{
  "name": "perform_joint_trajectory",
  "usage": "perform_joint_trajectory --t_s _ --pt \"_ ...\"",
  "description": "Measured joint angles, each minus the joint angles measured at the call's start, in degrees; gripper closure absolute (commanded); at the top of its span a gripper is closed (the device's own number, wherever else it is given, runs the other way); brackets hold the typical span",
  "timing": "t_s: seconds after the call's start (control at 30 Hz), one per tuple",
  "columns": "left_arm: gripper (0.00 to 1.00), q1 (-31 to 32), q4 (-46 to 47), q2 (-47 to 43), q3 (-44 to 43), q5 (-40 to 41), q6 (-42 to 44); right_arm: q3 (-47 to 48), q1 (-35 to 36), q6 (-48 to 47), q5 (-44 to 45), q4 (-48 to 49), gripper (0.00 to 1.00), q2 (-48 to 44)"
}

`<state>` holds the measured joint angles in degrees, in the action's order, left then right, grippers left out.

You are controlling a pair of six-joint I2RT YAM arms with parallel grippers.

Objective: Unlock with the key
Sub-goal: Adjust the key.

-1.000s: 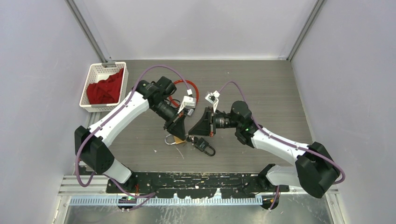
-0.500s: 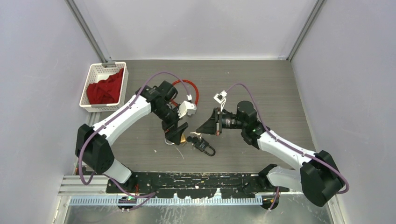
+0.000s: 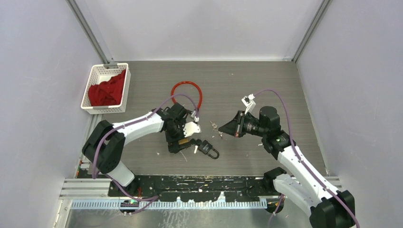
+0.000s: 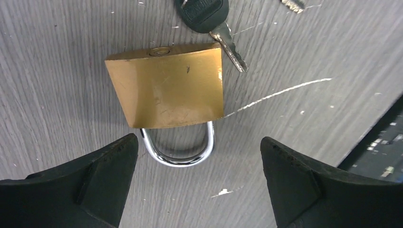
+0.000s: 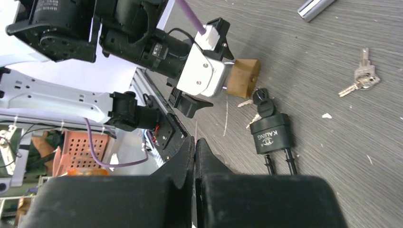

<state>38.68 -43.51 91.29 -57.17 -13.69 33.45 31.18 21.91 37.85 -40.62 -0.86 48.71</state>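
Observation:
A brass padlock [image 4: 166,88] lies flat on the table, its silver shackle [image 4: 178,153] pointing toward my left gripper [image 4: 199,140]. That gripper is open, one finger on each side of the shackle, touching nothing. A black-headed key [image 4: 204,12] lies by the lock's keyhole edge, its blade outside the keyhole. From above, the left gripper [image 3: 176,145] sits over the brass padlock [image 3: 182,141]. My right gripper [image 3: 223,128] hangs off to the right, shut, with a small key held in its fingertips [image 5: 187,152]. Its view shows the brass padlock [image 5: 243,76] and the key [image 5: 260,97].
A black padlock [image 3: 207,148] lies just right of the brass one. Small silver keys [image 3: 214,126] lie between the arms. A red cable loop [image 3: 186,92] is further back, and a white basket [image 3: 92,76] with red cloth stands at the far left.
My left gripper has opened and come down over the brass padlock, which already lay on the table. The right arm has drawn back to the right, still shut.

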Motion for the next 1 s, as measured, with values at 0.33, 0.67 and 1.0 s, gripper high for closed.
perform_joint_trajectory --t_s 0.33,0.67,1.0 --pt "0.13 1.36 4.9 -10.29 9.64 4.44 7.26 0.0 -0.31 -2.51 3.78 -7.41 0.99 -1.29" --pt "0.45 3.3 5.14 -12.04 11.02 1.07 10.62 0.46 -0.31 -3.3 3.96 -8.33 0.99 0.39" --pt "0.57 3.48 6.54 -5.46 10.62 3.19 11.56 1.79 -0.31 -3.63 3.65 -8.48 0.99 0.96"
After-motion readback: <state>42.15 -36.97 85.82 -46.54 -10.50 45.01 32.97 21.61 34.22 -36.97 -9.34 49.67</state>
